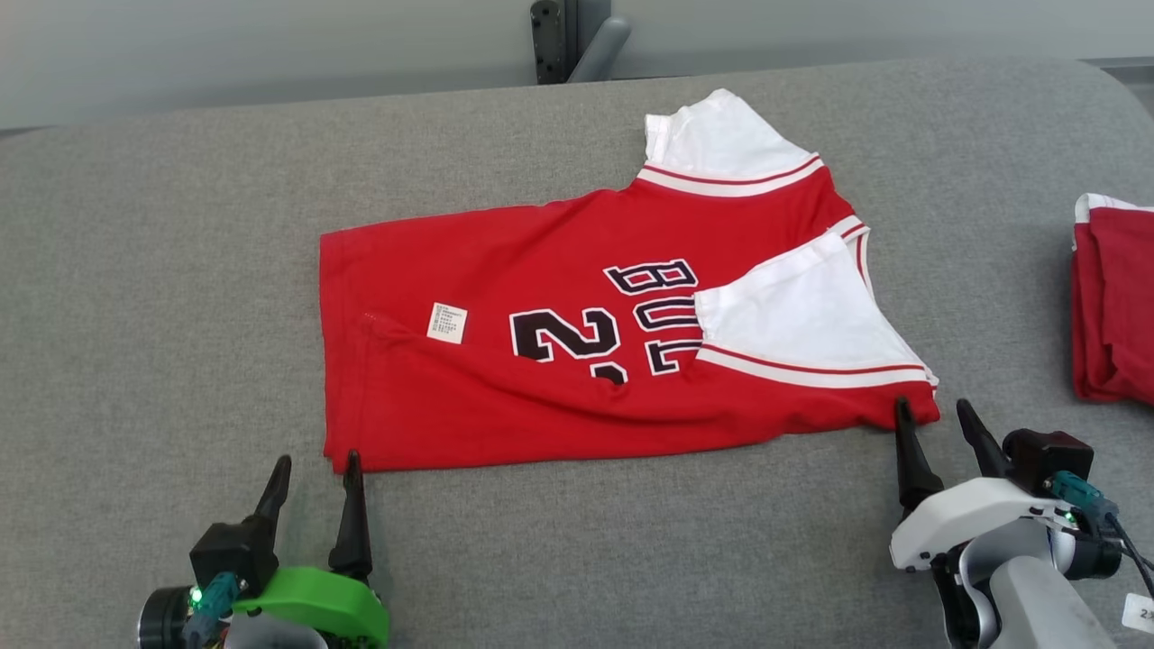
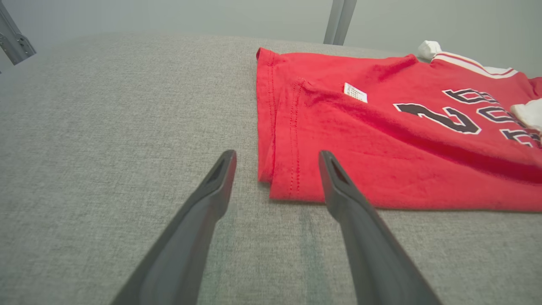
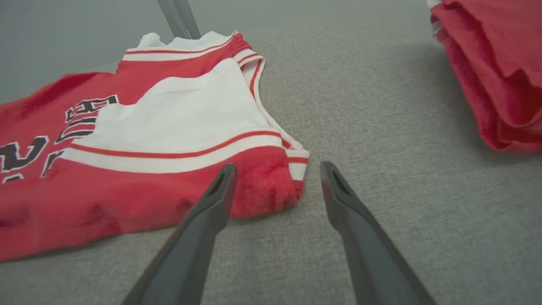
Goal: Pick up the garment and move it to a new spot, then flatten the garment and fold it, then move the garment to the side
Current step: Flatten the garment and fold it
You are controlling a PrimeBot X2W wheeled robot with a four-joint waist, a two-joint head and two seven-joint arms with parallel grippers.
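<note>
The red jersey shirt (image 1: pixel 559 388) with white sleeves and black-and-white lettering lies flat on the grey woven fabric surface (image 1: pixel 162 270), its hem toward the robot's left and its shoulders toward the right. It is doubled lengthwise, and one white sleeve (image 1: pixel 798 315) is laid over the front, covering part of the lettering. A small white care label (image 1: pixel 447 323) sits on the red cloth near the hem end.

The left gripper (image 1: pixel 315 461) rests low at the shirt's near hem corner. In the left wrist view that corner (image 2: pixel 288 186) lies between the two dark fingers, which stand wide apart and hold nothing; the right finger overlaps the near edge of the cloth, though contact cannot be told.

The right gripper (image 1: pixel 932 407) sits at the near shoulder corner, also spread wide and holding nothing. In the right wrist view the red corner (image 3: pixel 271 186) reaches into the gap, just beside the left finger.

Well apart, at the robot's far right, lies a folded red garment (image 1: pixel 1113 306). A grey metal post (image 1: pixel 559 41) stands behind the surface.
</note>
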